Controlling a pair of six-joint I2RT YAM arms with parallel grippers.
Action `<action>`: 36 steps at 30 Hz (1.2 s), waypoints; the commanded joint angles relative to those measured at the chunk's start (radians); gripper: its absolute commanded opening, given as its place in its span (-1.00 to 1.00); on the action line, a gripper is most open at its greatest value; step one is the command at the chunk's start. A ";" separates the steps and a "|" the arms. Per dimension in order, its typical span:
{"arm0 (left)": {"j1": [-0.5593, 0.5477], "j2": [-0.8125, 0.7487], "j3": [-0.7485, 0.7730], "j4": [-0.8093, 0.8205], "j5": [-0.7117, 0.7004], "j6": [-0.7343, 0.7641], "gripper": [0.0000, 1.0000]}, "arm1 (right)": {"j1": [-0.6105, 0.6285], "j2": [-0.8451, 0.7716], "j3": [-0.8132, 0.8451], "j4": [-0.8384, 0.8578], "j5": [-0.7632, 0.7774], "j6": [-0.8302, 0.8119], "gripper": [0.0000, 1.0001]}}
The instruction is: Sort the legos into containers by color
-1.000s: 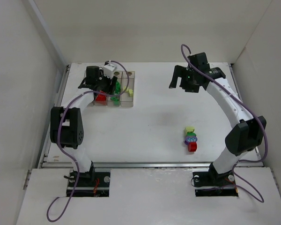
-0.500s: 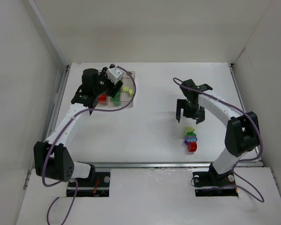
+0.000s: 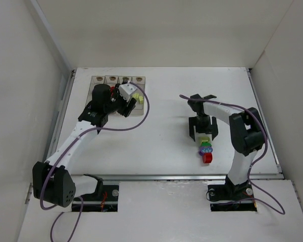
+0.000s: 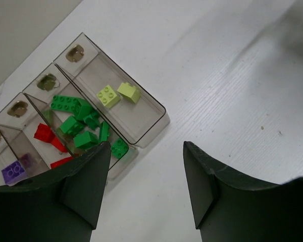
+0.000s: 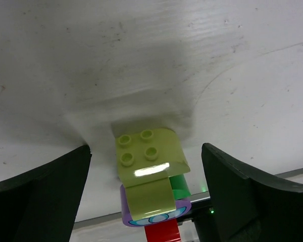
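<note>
A last small cluster of bricks (image 3: 206, 149) sits on the counter (image 3: 161, 126) at the right, well apart from the bins (image 3: 118, 80) at the far left. The right tool (image 3: 202, 132) hangs over it, jaws spread wide either side of the pale yellow brick (image 5: 146, 151), gripping nothing. The left tool (image 4: 145, 146) hovers beside the bins, jaws parted and empty. The brick looks light, hard and slick, so a squeeze across its flat sides below the studs should suit; a shallow pinch may let it pop out. The right wrist view shows yellow overlapping purple, green and red pieces, whereas overhead they read as a line of colours. The left wrist view best shows the bins' sorted contents.
</note>
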 commanded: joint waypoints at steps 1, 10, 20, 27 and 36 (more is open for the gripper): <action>-0.006 -0.065 0.004 0.029 0.009 -0.028 0.12 | 0.011 0.023 0.009 0.052 -0.016 -0.038 0.89; -0.006 -0.161 -0.037 0.020 0.030 -0.010 0.12 | 0.011 0.003 -0.023 0.097 -0.068 -0.047 -0.10; -0.047 -0.182 -0.035 -0.012 0.095 -0.010 0.22 | 0.011 -0.155 0.150 0.132 -0.296 -0.041 -0.86; -0.057 -0.163 0.024 -0.045 0.268 -0.108 0.99 | 0.071 -0.264 0.356 0.314 -0.304 0.179 -1.00; -0.057 -0.117 0.015 0.066 0.342 -0.376 1.00 | 0.149 -0.359 0.357 0.606 -0.217 0.479 -1.00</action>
